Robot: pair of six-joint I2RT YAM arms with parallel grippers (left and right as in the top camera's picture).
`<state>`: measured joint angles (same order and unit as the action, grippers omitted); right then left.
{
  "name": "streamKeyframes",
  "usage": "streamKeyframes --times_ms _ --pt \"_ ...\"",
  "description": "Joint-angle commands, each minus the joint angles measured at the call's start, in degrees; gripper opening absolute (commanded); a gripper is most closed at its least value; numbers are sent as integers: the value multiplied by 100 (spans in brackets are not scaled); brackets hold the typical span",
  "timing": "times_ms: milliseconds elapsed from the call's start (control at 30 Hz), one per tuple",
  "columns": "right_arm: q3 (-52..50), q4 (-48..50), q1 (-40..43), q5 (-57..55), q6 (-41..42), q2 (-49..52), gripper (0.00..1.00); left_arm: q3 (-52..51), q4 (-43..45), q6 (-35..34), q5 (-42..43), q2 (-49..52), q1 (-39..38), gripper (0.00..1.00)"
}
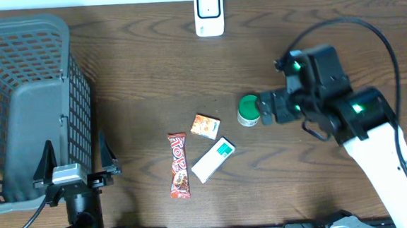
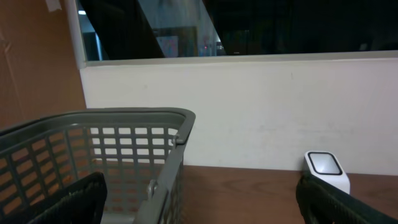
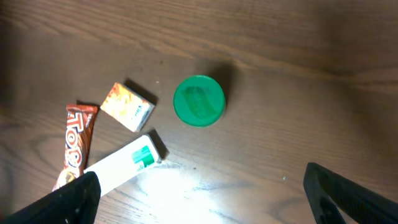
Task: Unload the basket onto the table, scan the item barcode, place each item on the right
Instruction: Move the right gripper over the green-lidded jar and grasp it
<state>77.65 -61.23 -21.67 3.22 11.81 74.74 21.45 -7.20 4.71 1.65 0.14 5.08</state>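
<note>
- Hovering just beside the green tub [image 1: 248, 110], our right gripper [image 1: 263, 112] has its jaws spread wide and holds nothing; we judge the picking step is not yet done.
- The tub stands on the table [image 1: 137, 68], right of the other items and well apart from the scanner [image 1: 208, 12] at the far edge.
- Next we must lower around the tub, close on it, and bring its barcode before the scanner; where the barcode sits, we cannot tell.
- Our left gripper [image 1: 77, 163] is spread and empty, near the basket [image 1: 68, 37].
- We count four items: one tub, one orange box [image 1: 205, 126], one white-and-green box [image 1: 213, 159] and one red candy bar [image 1: 179, 166]; also one scanner and one basket.
</note>
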Motion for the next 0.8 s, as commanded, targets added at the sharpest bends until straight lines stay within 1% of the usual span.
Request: streamKeyframes --times_ms 0,233,400,600,767 --pt "691 -260 -127 -232 450 745 99 -737 -577 -391 -278 9 -2 96" --pt "1154 -221 -313 -350 450 1880 99 -1126 -531 -393 -275 9 -2 96" --pt "1161 -214 -264 -402 625 2511 99 -1373 -531 -393 -275 9 -2 96" --pt "1161 -221 -297 -398 710 3191 99 -1379 -566 -393 -275 9 -2 96" --pt "1161 -221 -332 -11 1005 3611 99 -1379 -741 -391 -278 9 -2 96"
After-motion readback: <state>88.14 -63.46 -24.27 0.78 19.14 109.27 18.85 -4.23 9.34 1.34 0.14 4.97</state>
